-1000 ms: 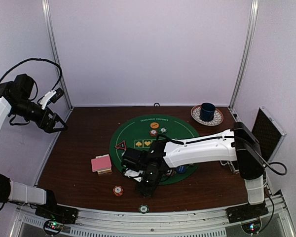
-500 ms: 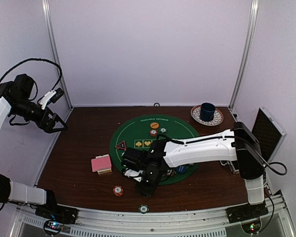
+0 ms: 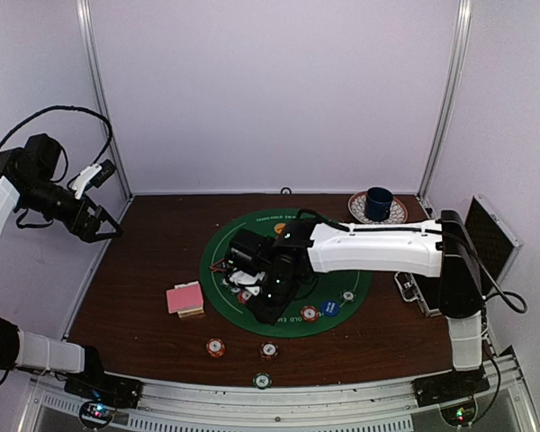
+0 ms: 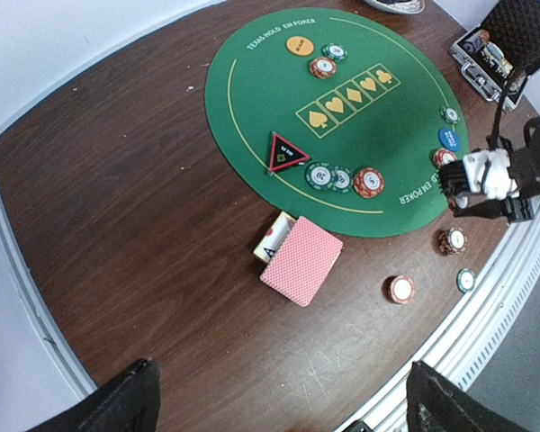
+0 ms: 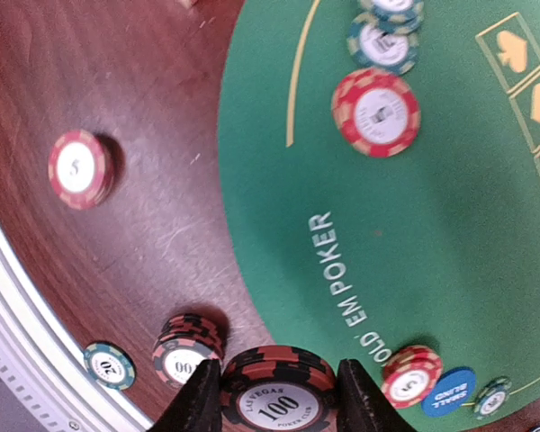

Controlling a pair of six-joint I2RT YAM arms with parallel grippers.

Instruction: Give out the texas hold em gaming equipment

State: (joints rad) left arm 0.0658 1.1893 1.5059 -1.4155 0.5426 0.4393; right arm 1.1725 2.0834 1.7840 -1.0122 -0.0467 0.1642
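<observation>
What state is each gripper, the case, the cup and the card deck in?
Left gripper, open, empty.
Right gripper, shut on a stack of red-black striped round poker chips.
Metal-edged black case, lid open.
Dark blue cup, upright on patterned saucer.
Pink-backed playing card deck, face down.

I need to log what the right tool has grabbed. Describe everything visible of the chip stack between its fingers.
The chip stack is several round chips, black with red edge stripes, seemingly clay or hard plastic. Its top face has a white centre label reading 100, Las Vegas Poker Club. It sits level, pinched at opposite rims by the right tool, both fingers touching it. It looks larger than the loose chips, so it seems lifted above the wooden table.
</observation>
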